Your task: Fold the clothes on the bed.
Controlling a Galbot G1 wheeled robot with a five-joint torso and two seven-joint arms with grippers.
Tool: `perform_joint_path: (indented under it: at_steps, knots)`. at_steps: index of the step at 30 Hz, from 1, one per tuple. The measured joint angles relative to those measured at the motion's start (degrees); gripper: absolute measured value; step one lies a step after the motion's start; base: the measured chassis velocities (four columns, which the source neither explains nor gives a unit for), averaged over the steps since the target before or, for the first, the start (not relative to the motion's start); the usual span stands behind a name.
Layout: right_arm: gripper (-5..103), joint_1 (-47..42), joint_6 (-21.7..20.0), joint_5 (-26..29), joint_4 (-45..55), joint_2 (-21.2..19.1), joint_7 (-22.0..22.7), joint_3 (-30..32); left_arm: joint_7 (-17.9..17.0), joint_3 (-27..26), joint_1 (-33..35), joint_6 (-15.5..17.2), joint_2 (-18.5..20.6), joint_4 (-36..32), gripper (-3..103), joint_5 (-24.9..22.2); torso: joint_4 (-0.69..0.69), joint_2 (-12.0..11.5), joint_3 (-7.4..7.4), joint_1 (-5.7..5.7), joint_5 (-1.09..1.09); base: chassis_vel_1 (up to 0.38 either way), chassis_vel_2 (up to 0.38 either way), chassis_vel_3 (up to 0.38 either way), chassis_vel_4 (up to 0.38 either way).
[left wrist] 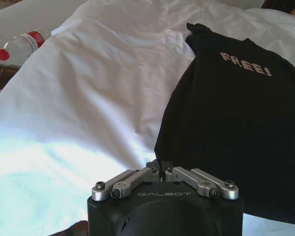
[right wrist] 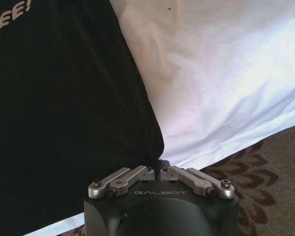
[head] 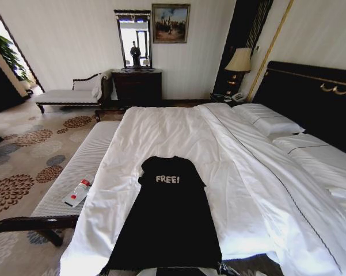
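The black T-shirt lies flat on the bed, long axis running away from the robot — hem nearest. Left gripper and right gripper, both closed, grip its two hem corners.

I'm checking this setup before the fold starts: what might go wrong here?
The black T-shirt lies right on the loose white duvet, so a gripper could pinch bedding along with it. Its hem sits at the bed's near edge, so a tug might drag it to the floor.
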Motion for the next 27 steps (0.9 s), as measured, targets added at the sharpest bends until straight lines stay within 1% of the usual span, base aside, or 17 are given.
perform_joint_path:
  at_steps: [4,11,12,13,14,15,16,17,20,21,22,24,25,26,27]
  knots:
    - [1,1.2,-0.5,-0.4,-0.4,0.2,0.9,-0.2,-0.5,1.1,-1.6,0.7,0.0,0.6,0,0.8,0.0,0.0,0.0,0.01,0.0,0.0,0.0,0.0,0.0]
    - [1,2.5,-0.8,-0.8,-1.0,0.2,1.2,-0.5,-1.2,2.6,-1.9,1.0,0.2,1.0,0,2.8,0.0,0.0,0.0,0.0,-0.01,0.0,0.0,0.0,0.0]
    - [-2,2.5,-0.7,-0.6,-1.0,0.3,1.4,-0.6,-1.4,2.7,-1.8,1.0,0.2,1.0,0,3.1,-0.01,0.0,0.0,0.0,-0.01,0.0,0.0,0.0,0.0]
    - [-2,2.5,-0.7,-0.3,-0.8,0.4,1.6,-0.7,-1.5,2.7,-1.6,1.0,0.2,0.9,0,3.5,-0.01,0.0,0.0,0.0,-0.01,0.0,0.0,0.0,0.0]
    - [3,2.3,-0.6,-0.2,-0.5,0.5,1.7,-0.7,-1.5,2.8,-1.3,1.0,0.3,0.8,6,3.9,0.0,0.0,0.0,0.01,-0.01,0.0,0.0,0.0,0.0]
    - [8,2.2,-0.5,-0.3,-0.3,0.5,1.9,-0.7,-1.6,2.8,-1.1,1.0,0.3,0.6,6,4.1,0.0,0.0,0.0,0.0,-0.01,0.0,0.0,0.0,0.0]
    - [13,2.0,-0.4,-0.6,-0.3,0.6,1.9,-0.7,-1.6,2.8,-0.9,1.0,0.4,0.5,11,4.3,0.0,0.0,0.0,0.01,-0.01,0.0,0.0,0.0,0.0]
    - [13,2.0,-0.4,-0.6,-0.3,0.6,1.9,-0.7,-1.6,2.8,-0.9,1.0,0.4,0.5,11,4.3,0.0,0.0,0.0,0.01,-0.01,0.0,0.0,0.0,0.0]
    - [29,0.9,0.8,-1.3,-0.2,0.7,2.1,-0.5,-1.6,2.5,-0.5,0.9,0.4,0.5,27,4.8,-0.01,0.0,0.0,0.0,-0.01,0.0,0.0,0.0,0.0]
    - [29,0.9,0.8,-1.3,-0.2,0.7,2.1,-0.5,-1.6,2.5,-0.5,0.9,0.4,0.5,27,4.8,-0.01,0.0,0.0,0.0,-0.01,0.0,0.0,0.0,0.0]
    - [29,0.6,0.9,-0.8,-0.1,0.8,2.3,-0.4,-1.6,2.3,-0.3,0.9,0.3,0.5,32,4.8,-0.01,0.0,0.0,0.0,-0.01,0.0,0.0,0.0,0.0]
    - [40,0.1,1.5,-0.7,-0.1,1.0,2.4,0.1,-1.6,1.7,-0.1,0.5,0.2,0.5,43,4.8,-0.01,0.0,0.0,0.0,-0.01,0.0,0.0,0.0,0.0]
    - [45,-0.1,1.9,-0.1,-0.1,1.0,2.4,0.4,-1.6,1.4,0.0,0.2,0.0,0.3,43,4.9,-0.01,0.0,0.0,0.0,0.0,0.0,0.0,0.0,0.0]
    - [45,-0.1,1.9,-0.1,-0.1,1.0,2.4,0.4,-1.6,1.4,0.0,0.2,0.0,0.3,43,4.9,-0.01,0.0,0.0,0.0,0.0,0.0,0.0,0.0,0.0]
    - [51,-0.1,2.4,0.8,0.4,1.0,2.5,1.0,-1.7,1.1,-0.1,-0.1,-0.2,-0.1,48,5.1,-0.02,0.0,0.0,0.0,0.0,0.0,0.0,0.0,0.0]
